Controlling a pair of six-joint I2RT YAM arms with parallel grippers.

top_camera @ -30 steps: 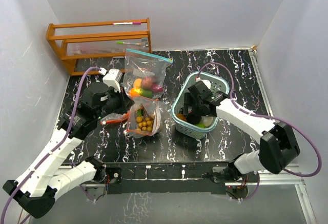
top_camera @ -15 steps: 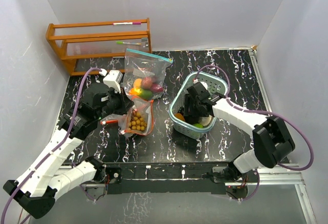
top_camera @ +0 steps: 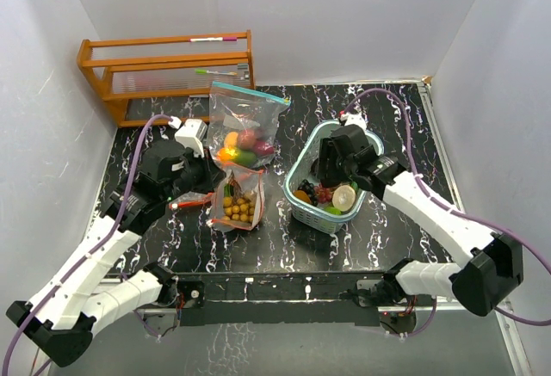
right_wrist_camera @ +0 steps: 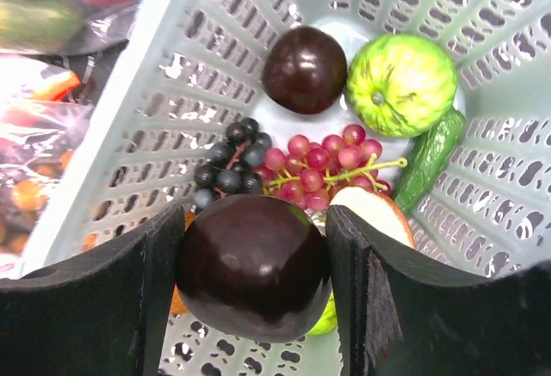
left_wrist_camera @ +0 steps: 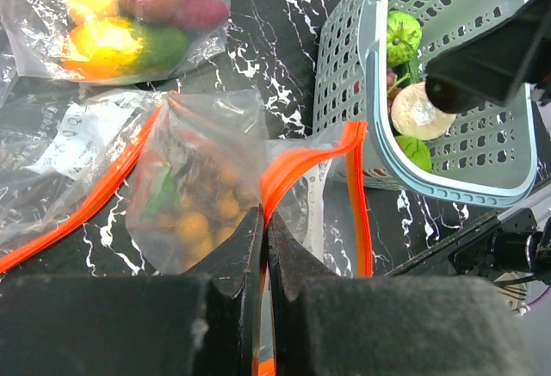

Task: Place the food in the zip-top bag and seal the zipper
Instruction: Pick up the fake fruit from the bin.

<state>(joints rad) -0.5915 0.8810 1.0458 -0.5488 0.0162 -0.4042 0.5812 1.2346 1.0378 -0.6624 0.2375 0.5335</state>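
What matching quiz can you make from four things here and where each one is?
Things: 1 dark fruit; 2 red grapes; 3 orange-zip bag; 4 teal-zip bag.
Places: A by the rack; B between the right jaws; C pinched in the left jaws; D on the floor of the basket.
Pairs: 1-B, 2-D, 3-C, 4-A.

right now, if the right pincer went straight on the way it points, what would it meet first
Probably the red grapes on the teal basket floor, right beyond the dark round fruit the right pincer holds; depth is unclear.
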